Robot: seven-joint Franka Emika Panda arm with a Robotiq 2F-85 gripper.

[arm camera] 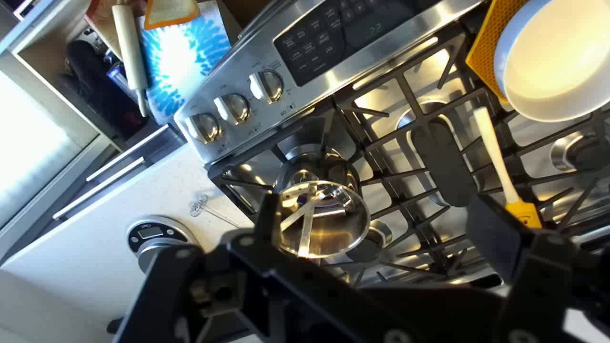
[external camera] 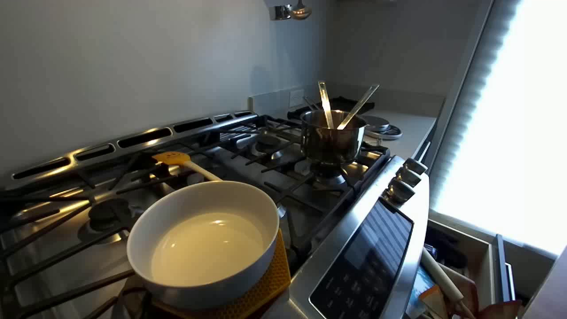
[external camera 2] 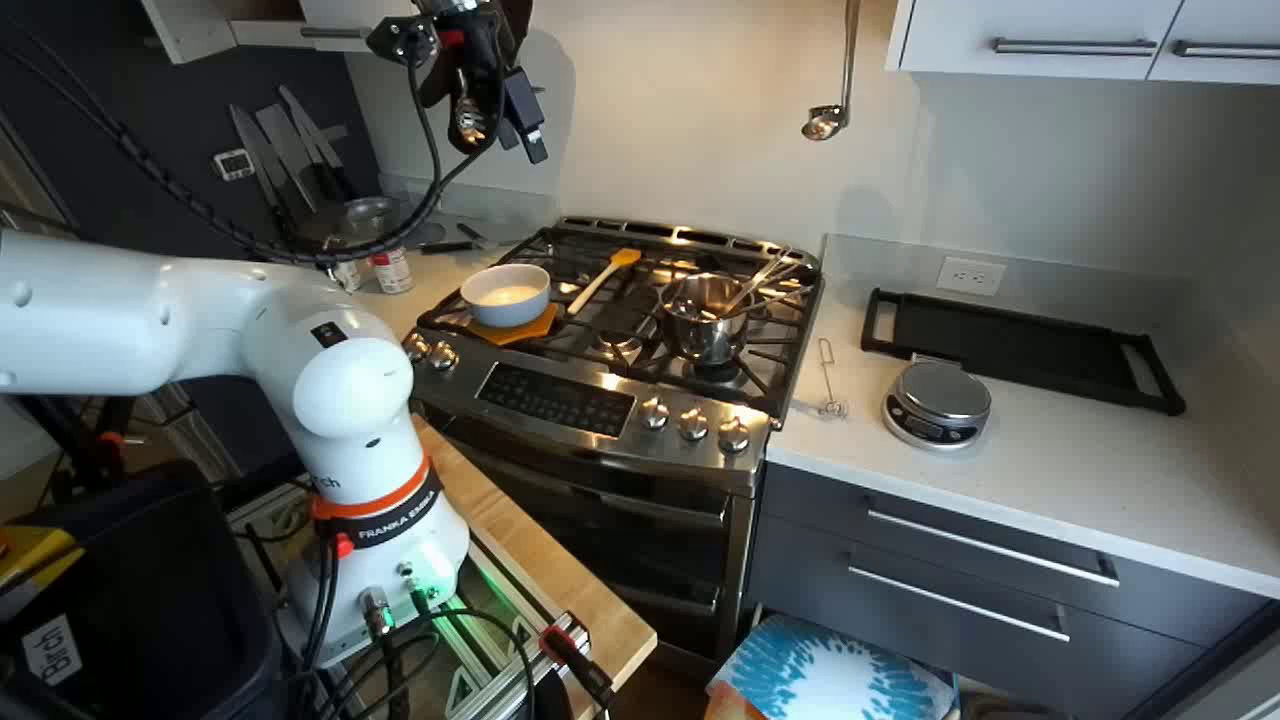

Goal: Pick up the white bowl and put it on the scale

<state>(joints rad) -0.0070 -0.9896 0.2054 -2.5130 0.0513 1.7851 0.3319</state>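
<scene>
The white bowl (external camera: 201,252) sits upright on an orange trivet (external camera: 283,261) on the stove. It also shows in an exterior view (external camera 2: 506,295) at the stove's front left, and at the upper right edge of the wrist view (arm camera: 557,62), partly cut off. The scale (external camera 2: 938,405) rests on the counter right of the stove; it also shows in the wrist view (arm camera: 157,233), partly behind a finger, and far back in an exterior view (external camera: 390,132). My gripper (arm camera: 381,216) is open and empty, high above the stove, apart from bowl and scale.
A steel pot (external camera 2: 705,320) with upright utensils stands on the stove between bowl and scale. An orange spatula (external camera 2: 605,280) lies beside the bowl. A small whisk (external camera 2: 828,385) and black tray (external camera 2: 1020,345) lie near the scale. A ladle (external camera 2: 828,120) hangs on the wall.
</scene>
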